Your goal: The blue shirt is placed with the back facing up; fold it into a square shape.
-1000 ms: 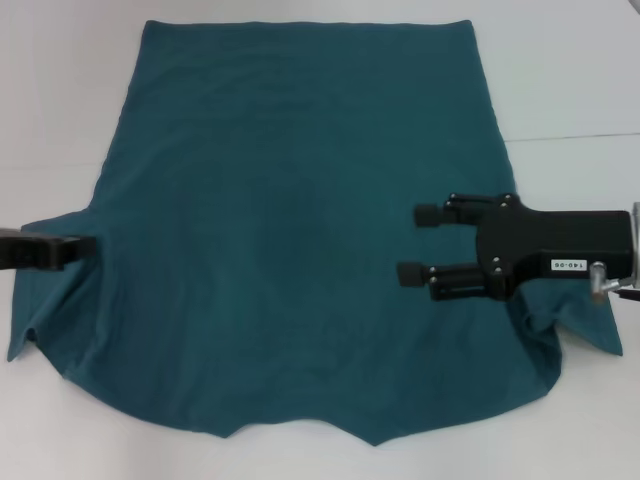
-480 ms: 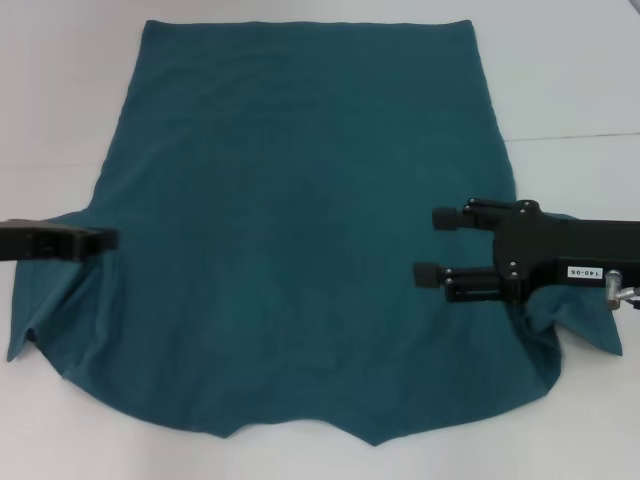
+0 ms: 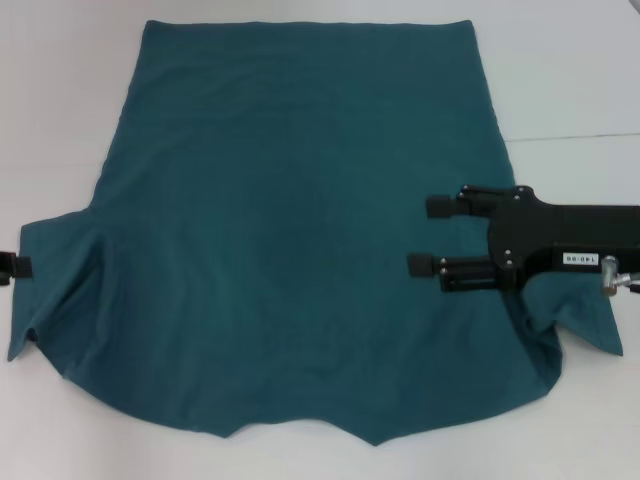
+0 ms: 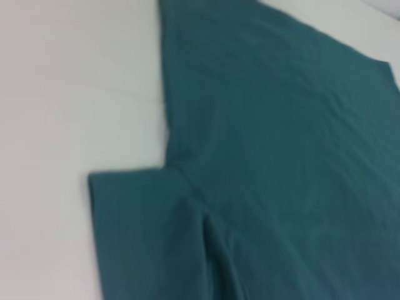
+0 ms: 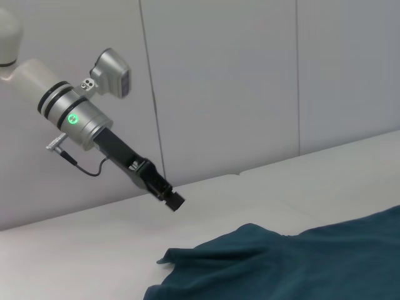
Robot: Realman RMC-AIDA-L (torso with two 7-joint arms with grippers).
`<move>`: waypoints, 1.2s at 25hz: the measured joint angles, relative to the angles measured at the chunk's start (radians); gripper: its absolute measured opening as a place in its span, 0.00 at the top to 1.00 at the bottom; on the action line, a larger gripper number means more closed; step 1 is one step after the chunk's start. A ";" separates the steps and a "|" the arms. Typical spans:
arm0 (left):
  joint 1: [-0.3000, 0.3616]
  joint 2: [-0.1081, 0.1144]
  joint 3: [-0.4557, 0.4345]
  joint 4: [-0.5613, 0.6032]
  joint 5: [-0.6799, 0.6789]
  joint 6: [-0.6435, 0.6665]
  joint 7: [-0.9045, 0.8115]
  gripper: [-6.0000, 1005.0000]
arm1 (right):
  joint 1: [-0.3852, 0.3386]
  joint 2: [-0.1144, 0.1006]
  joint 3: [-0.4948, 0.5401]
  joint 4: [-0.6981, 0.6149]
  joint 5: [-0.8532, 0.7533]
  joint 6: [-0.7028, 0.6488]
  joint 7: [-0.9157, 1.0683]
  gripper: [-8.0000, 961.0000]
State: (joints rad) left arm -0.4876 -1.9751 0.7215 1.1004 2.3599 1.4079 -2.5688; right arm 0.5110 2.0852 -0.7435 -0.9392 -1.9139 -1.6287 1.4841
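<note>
White worktop (image 3: 560,80) carries the limp blue shirt (image 3: 300,220); right gripper (image 3: 428,236) fingers released above it; left gripper (image 3: 10,267), state unclear, beside the sleeve; pinch sleeve edges.

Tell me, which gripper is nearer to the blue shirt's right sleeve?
The right. The right gripper hovers open above the blue shirt, just inward of its right sleeve. The left gripper is at the opposite edge, beside the left sleeve.
</note>
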 joint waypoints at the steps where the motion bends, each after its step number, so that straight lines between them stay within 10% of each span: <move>1: 0.001 0.005 -0.001 -0.010 0.004 0.006 -0.008 0.83 | 0.003 0.000 -0.003 -0.007 -0.001 0.000 0.003 0.08; 11: -0.016 -0.017 0.004 -0.092 0.134 -0.065 -0.018 0.46 | 0.028 0.005 -0.011 -0.021 0.000 -0.010 0.018 0.08; 30: -0.055 -0.077 0.040 -0.119 0.283 -0.179 -0.015 0.40 | 0.025 0.006 -0.016 -0.018 0.001 -0.010 0.019 0.08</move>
State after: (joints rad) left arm -0.5428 -2.0516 0.7612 0.9817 2.6426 1.2293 -2.5835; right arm 0.5358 2.0909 -0.7592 -0.9573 -1.9128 -1.6383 1.5033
